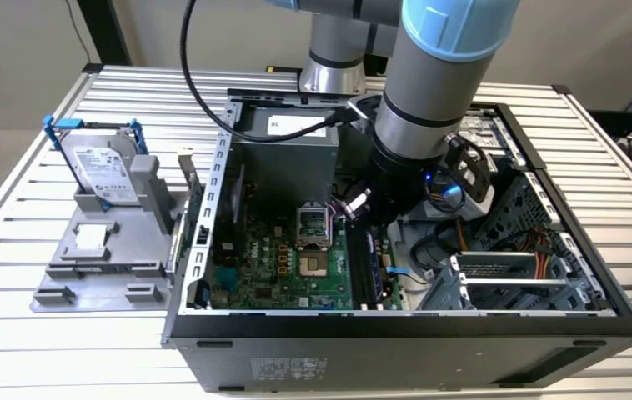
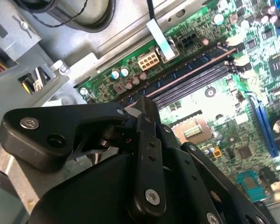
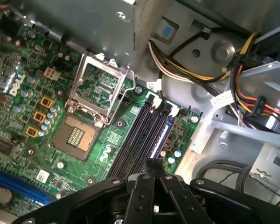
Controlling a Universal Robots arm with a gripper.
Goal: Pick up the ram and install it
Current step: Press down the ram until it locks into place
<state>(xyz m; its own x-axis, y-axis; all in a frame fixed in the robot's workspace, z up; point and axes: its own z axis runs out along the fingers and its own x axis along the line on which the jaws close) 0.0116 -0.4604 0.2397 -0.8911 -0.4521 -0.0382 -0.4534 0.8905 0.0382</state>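
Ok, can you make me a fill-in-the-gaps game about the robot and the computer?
1. The motherboard in the open computer case is coloured ____.
2. The gripper hangs just above the long memory slots, which are coloured ____.
3. The hard drive sits in a frame coloured ____.
4. In the exterior view, the hard drive stands outside the computer case, on that view's ____ side.

Missing words: green, black, blue, left.
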